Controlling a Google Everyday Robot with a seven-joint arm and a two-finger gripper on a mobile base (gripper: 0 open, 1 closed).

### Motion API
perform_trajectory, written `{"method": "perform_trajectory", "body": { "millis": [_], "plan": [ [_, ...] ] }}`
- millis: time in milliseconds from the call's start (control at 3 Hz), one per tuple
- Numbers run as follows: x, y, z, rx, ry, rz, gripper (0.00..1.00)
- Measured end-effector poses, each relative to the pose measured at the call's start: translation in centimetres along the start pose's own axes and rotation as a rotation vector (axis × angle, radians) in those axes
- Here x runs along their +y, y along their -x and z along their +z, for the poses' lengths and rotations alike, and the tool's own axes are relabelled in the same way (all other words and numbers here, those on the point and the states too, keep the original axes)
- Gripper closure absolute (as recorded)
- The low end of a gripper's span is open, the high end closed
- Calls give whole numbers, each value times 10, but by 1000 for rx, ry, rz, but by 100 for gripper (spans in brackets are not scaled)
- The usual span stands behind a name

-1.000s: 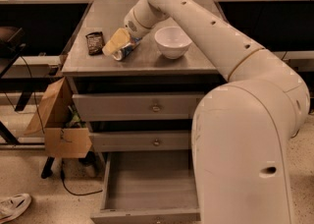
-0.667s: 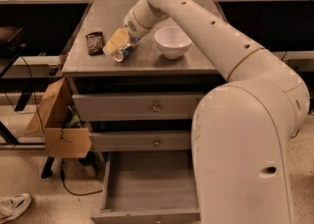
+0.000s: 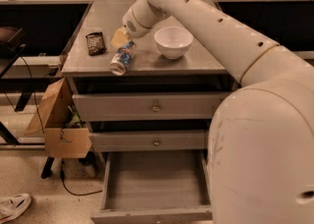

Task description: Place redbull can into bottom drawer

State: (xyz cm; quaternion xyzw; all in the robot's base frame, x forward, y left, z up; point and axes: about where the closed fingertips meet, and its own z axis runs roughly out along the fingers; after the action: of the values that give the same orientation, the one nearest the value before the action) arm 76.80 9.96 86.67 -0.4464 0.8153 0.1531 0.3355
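Observation:
The redbull can (image 3: 122, 57) is blue and silver and tilted, its silver end pointing toward the front-left edge of the cabinet top. My gripper (image 3: 120, 38), with yellowish fingers, is at the can's upper end and closing on it. The can is just above or touching the top; I cannot tell which. The bottom drawer (image 3: 154, 214) is pulled open below, its grey inside bare. My arm reaches in from the right, over the white bowl.
A white bowl (image 3: 173, 42) stands right of the can. A dark brown snack packet (image 3: 95, 42) lies to its left. The two upper drawers (image 3: 156, 106) are shut. A cardboard box (image 3: 58, 122), cables and a shoe (image 3: 13, 206) are on the left by the floor.
The can has come forward and down toward the front edge of the cabinet top, and more of it shows under the fingers. The bowl and the packet have not moved.

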Motion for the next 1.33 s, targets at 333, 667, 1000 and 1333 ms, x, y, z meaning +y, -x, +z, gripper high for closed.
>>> {"method": "perform_trajectory", "body": {
  "millis": [333,667,1000,1333],
  "plan": [
    [12,-5,-21,-19,-17,-9,88],
    [24,-25,-20,-27,-20,23,100],
    [22,-25,-13,-32,-27,26,100],
    [22,-23,-10,-37,-39,27,74]
  ]
}}
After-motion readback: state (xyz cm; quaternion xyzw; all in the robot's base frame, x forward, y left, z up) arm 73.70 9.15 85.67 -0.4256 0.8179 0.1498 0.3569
